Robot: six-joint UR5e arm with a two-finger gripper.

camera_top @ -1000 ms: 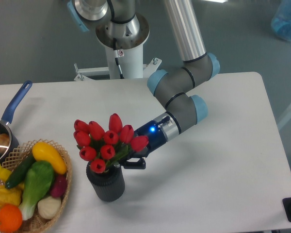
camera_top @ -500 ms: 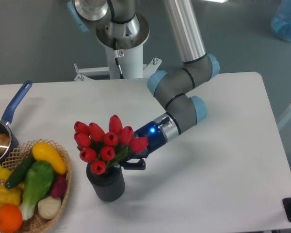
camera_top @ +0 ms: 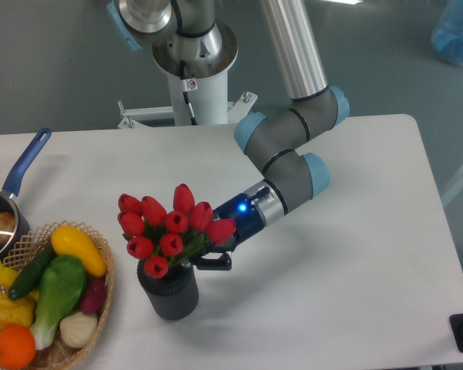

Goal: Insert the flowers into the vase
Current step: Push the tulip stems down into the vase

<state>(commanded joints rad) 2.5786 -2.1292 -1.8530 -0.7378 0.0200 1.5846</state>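
Nine or so red tulip buds make up the flowers (camera_top: 170,227), which are stood in the mouth of the vase (camera_top: 170,291) near the front left of the white table (camera_top: 355,254). The stems and leaves are mostly hidden behind the buds; only a few green slivers are seen just above the vase rim, and the rim itself is largely covered by the lowest bud. The gripper (camera_top: 203,257) is pressed in among the stems from the right, just above the vase. One dark finger (camera_top: 213,262) is seen jutting out beside the rim, the other is concealed by the blooms, so whether the fingers are clenched on the stems or released cannot be told. A blue light is lit on the wrist behind it.

To the left, a wicker basket (camera_top: 104,266) of fruit and vegetables is cut off by the lower edge, and a blue-handled saucepan (camera_top: 19,173) is cropped by the left edge. A small sticker is seen on the arm's white pedestal (camera_top: 197,96), its writing too small to be read.
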